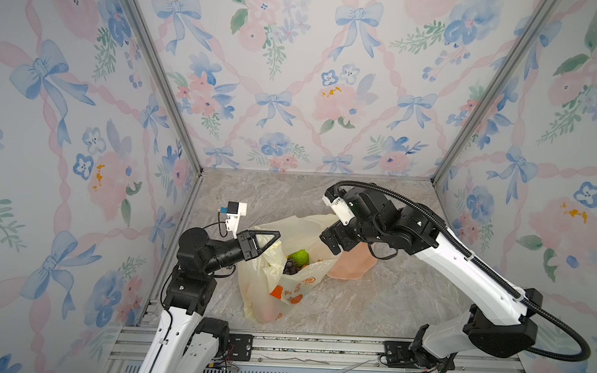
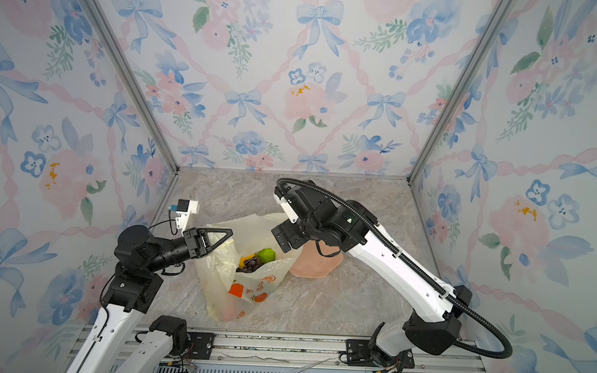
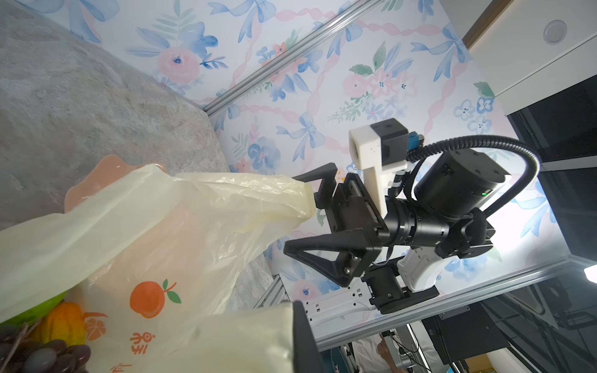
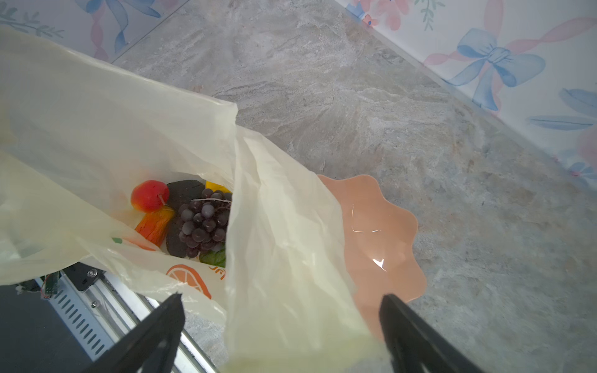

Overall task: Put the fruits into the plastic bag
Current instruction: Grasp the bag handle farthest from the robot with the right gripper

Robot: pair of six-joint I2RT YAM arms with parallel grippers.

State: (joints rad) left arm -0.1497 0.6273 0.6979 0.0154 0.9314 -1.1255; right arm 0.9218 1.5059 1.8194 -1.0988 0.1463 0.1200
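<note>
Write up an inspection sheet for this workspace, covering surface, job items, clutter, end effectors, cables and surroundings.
Surface: grey marbled tabletop, no fruit seen loose on it.
Job's things: plastic bag, mouth up; lime, grape bunch, red-yellow mango and orange piece inside.
Clutter: empty pink dish beside the bag, partly hidden by its film.
End effectors: left end effector shut on the bag's rim; right end effector open, bag film between its jaws.
Cables: black conduit along right arm; thin cable loop at left wrist camera.
Surroundings: floral wallpaper walls, aluminium frame.
</note>
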